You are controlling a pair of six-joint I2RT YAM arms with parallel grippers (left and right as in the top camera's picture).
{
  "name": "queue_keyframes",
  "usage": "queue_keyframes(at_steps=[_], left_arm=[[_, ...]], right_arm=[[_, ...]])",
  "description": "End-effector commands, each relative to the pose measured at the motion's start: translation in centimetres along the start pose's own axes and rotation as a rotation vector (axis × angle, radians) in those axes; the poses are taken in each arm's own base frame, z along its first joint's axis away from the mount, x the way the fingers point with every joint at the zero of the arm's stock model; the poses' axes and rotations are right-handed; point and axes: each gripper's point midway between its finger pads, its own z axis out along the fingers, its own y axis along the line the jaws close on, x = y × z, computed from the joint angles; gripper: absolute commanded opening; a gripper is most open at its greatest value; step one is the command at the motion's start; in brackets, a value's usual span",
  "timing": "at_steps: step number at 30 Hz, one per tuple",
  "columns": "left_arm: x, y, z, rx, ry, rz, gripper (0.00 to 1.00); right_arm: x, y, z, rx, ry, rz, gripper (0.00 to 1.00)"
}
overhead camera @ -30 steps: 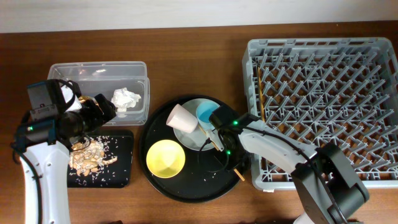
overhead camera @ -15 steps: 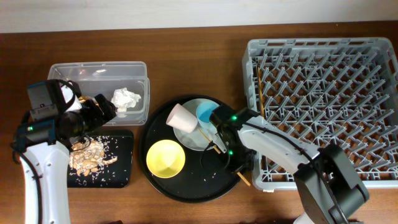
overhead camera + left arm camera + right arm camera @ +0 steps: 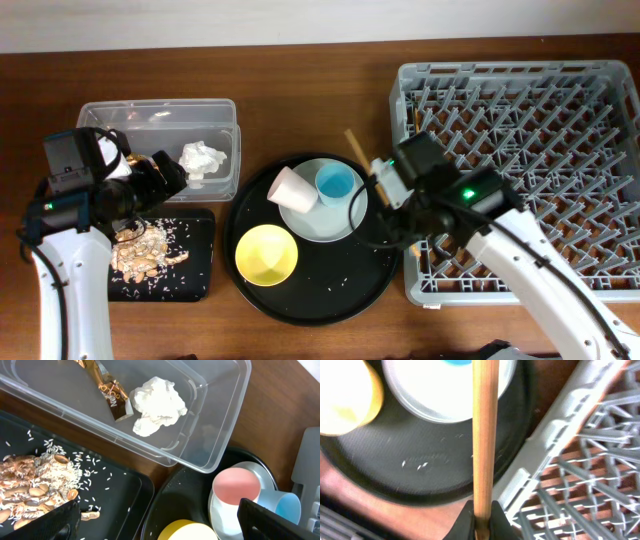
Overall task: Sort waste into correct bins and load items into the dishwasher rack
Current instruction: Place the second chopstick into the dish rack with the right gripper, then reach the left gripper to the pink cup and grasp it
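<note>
My right gripper [image 3: 386, 193] [image 3: 481, 515] is shut on one wooden chopstick [image 3: 356, 147] [image 3: 485, 435], held in the air between the round black tray and the dishwasher rack [image 3: 520, 150] [image 3: 580, 460]. On the round tray sit the pink cup [image 3: 290, 187] [image 3: 236, 485], the blue cup [image 3: 335, 184] and the pale plate [image 3: 325, 218] under them, plus the yellow bowl [image 3: 266, 253]. My left gripper [image 3: 170, 178] [image 3: 160, 527] hangs open and empty over the near corner of the clear tub [image 3: 110, 115]. The tub holds the tissue [image 3: 157, 405] and gold wrapper [image 3: 112, 392].
Food scraps and rice [image 3: 145, 248] [image 3: 30, 490] lie on the flat black tray [image 3: 195, 280] in front of the tub. The round black tray [image 3: 300, 290] carries a few stray rice grains. The rack fills the right side of the table.
My right gripper has closed on the chopstick, lifted it off the round tray and swung up and right toward the rack's left edge. The left arm has not moved.
</note>
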Motion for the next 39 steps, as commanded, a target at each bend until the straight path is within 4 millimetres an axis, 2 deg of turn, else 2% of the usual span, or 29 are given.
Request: queue_keyframes(at_steps=[1,2,5,6,9,11,13,16,18,20,21,22,23,24,36,37,38,39], left_arm=[[-0.5,-0.4,-0.7,0.014,-0.023,0.012,0.99],[-0.5,-0.4,-0.7,0.014,-0.024,0.012,0.99],[-0.5,-0.4,-0.7,0.014,-0.023,0.012,0.99],[-0.5,-0.4,-0.7,0.014,-0.024,0.013,0.99],[-0.5,-0.4,-0.7,0.014,-0.023,0.012,0.99],[-0.5,-0.4,-0.7,0.014,-0.023,0.012,0.99],[-0.5,-0.4,-0.7,0.014,-0.024,0.013,0.99],[-0.5,-0.4,-0.7,0.014,-0.024,0.012,0.99],[-0.5,-0.4,-0.7,0.014,-0.024,0.013,0.99],[-0.5,-0.4,-0.7,0.014,-0.024,0.013,0.99],[-0.5,-0.4,-0.7,0.014,-0.024,0.013,0.99],[-0.5,-0.4,-0.7,0.014,-0.024,0.013,0.99],[-0.5,-0.4,-0.7,0.014,-0.024,0.013,0.99],[-0.5,-0.4,-0.7,0.014,-0.024,0.013,0.99],[-0.5,-0.4,-0.7,0.015,-0.024,0.006,0.99],[-0.1,-1.8,-0.7,0.086,-0.003,0.021,0.98],[0.6,-3.4,-0.6,0.139,0.023,0.068,0.83],[1.8,-5.6,-0.4,0.191,0.050,0.171,0.81]], right_arm=[[-2.0,-7.2,-0.8,0.106,-0.104,0.235,0.04],[-2.6,-9.3,-1.0,0.080,-0.151,0.313,0.04],[-3.8,-11.2,-0.4,0.042,-0.198,0.372,0.04],[-4.0,-11.4,0.5,0.040,-0.184,0.375,0.04],[-4.8,-12.4,5.2,0.018,-0.114,0.387,0.04],[-5.1,-12.1,7.1,-0.030,-0.092,0.390,0.05],[-5.2,-12.2,7.7,-0.030,-0.085,0.391,0.19],[-5.2,-12.2,7.7,-0.030,-0.086,0.391,0.31],[-5.5,-12.3,7.4,-0.028,-0.096,0.390,0.33],[-6.8,-11.7,4.3,-0.054,-0.124,0.383,0.35],[-7.3,-11.3,2.9,-0.067,-0.137,0.380,0.39],[-7.8,-11.1,1.1,-0.072,-0.150,0.377,0.49],[-8.3,-11.0,-0.4,-0.070,-0.161,0.374,0.89],[-8.3,-11.0,-0.7,-0.070,-0.161,0.375,0.98],[-8.1,-11.0,-0.6,-0.071,-0.154,0.376,0.98],[-8.1,-11.0,-0.6,-0.071,-0.154,0.376,0.98],[-8.1,-11.0,-0.6,-0.071,-0.154,0.376,0.98],[-8.1,-11.0,-0.6,-0.071,-0.154,0.376,0.98]])
